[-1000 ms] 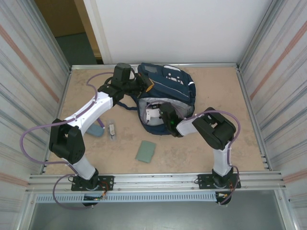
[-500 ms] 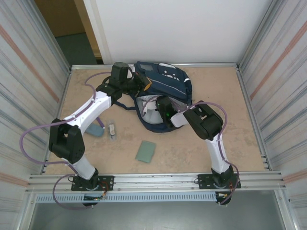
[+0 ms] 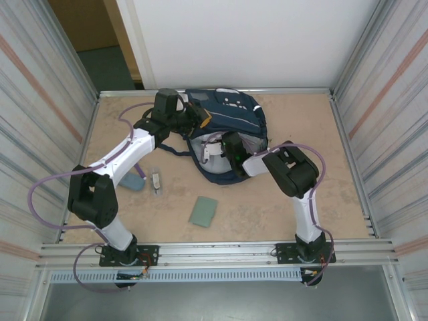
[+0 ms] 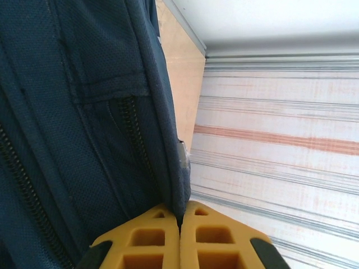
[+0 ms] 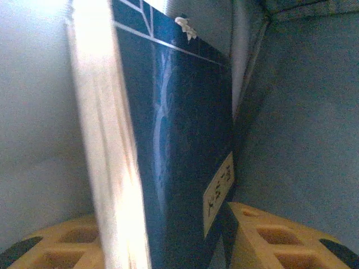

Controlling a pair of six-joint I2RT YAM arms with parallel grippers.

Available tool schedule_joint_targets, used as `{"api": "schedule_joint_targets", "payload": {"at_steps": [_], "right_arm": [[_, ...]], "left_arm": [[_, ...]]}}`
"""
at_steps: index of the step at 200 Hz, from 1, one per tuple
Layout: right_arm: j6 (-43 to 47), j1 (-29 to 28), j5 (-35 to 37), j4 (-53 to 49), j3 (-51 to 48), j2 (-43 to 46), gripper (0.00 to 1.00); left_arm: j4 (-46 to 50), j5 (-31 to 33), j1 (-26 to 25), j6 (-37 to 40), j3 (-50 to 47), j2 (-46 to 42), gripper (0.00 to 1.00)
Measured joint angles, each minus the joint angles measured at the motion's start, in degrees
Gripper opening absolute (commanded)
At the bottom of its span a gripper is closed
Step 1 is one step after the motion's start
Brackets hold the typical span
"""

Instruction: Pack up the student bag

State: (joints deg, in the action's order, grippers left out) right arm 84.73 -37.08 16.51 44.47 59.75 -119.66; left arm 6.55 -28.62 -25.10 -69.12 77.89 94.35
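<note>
Navy student bag (image 3: 231,114) edge: left pincer (image 4: 180,224) pinching; right pincer (image 5: 165,227) astride book (image 5: 179,112), grip unclear.

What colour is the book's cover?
Dark blue; the book shows best in the right wrist view.

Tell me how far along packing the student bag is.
Done: the left gripper pinches the student bag at its rim. In hand: a dark blue book stands inside it, straddled by the right gripper. Remaining: a green pad, a teal item and a small object on the table.
</note>
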Motion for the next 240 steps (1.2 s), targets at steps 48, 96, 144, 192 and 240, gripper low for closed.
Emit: {"api": "schedule_joint_targets", "payload": {"at_steps": [48, 96, 144, 192, 240], "right_arm": [[-2.82, 0.04, -5.14, -14.1, -1.29, 6.78, 0.48], [-6.51, 1.55, -12.98, -30.34, 0.26, 11.41, 0.48], [-11.5, 2.27, -17.29, -36.61, 3.8, 11.8, 0.37], [-12.96, 2.1, -13.07, -29.86, 5.75, 7.3, 0.2], [-13.81, 1.14, -5.62, -19.63, 9.03, 0.59, 0.16]], "left_arm": [[-0.66, -0.79, 0.07, -0.15, -0.68, -0.04, 0.0], [-0.66, -0.92, 0.15, -0.11, -1.49, -0.26, 0.0], [-0.68, -0.96, 0.31, -0.13, -1.75, -0.37, 0.0], [-0.61, -1.01, 0.39, -0.13, -1.75, -0.42, 0.0], [-0.63, 0.35, 1.4, -0.15, -2.73, -0.42, 0.0]]}}
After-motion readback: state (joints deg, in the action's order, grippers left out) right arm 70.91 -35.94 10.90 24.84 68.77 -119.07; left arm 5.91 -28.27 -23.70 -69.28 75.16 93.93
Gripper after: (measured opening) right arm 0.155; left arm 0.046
